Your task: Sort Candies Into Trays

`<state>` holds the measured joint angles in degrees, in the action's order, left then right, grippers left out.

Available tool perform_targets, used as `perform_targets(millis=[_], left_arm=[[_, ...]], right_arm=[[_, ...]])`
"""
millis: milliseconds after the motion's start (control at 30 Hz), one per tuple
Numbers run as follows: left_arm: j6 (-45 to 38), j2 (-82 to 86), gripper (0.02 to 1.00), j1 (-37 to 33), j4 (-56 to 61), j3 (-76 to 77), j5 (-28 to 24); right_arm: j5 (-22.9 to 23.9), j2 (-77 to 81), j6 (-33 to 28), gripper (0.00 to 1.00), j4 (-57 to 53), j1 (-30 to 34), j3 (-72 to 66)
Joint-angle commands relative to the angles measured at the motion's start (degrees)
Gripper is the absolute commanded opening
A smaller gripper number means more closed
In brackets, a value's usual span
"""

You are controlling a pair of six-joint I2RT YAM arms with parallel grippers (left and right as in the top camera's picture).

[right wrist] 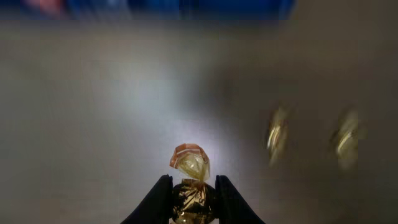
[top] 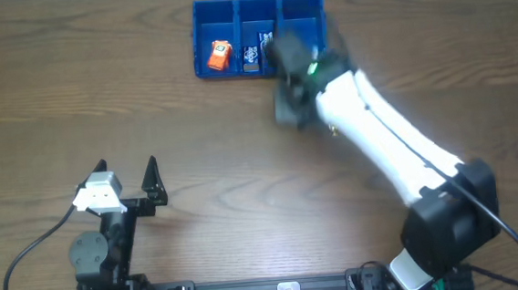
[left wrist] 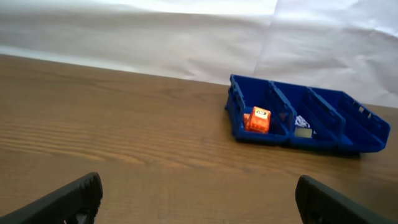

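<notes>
Right now the right claw (right wrist: 191, 182) is clenched on a gold-wrapped candy (right wrist: 190, 163), whose twisted wrapper sticks out past the fingertips. It is over the wooden tabletop (top: 195, 149), near the blue three-compartment tray (top: 258, 0). In the top view, the tray's leftmost compartment holds an orange candy (top: 222, 54) and the middle one a blue-and-white wrapped candy (top: 252, 56). Two blurred gold pieces (right wrist: 277, 135) lie on the tabletop off to one side of the held candy. The left claw (top: 126, 163) is spread wide with nothing in it, near its own base and well apart from the tray.
</notes>
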<state>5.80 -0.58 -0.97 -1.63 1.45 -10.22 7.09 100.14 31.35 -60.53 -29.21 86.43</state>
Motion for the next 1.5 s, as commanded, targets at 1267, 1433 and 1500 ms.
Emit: perform_targets(millis=[1267, 1433, 1500], left_arm=[[0.2, 0.3, 0.998, -0.1, -1.8, -1.2, -1.2], [0.2, 0.3, 0.996, -0.1, -1.8, -1.2, -1.2], [0.2, 0.3, 0.998, -0.1, -1.8, -1.2, -1.2]], right_arm=[[7.3, 5.6, -11.9, 0.689, -3.7, 9.0, 21.6], [1.5, -7.9, -11.0, 0.691, 2.6, 9.0, -1.0], [-0.7, -10.5, -10.6, 0.691, 7.2, 9.0, -9.8]])
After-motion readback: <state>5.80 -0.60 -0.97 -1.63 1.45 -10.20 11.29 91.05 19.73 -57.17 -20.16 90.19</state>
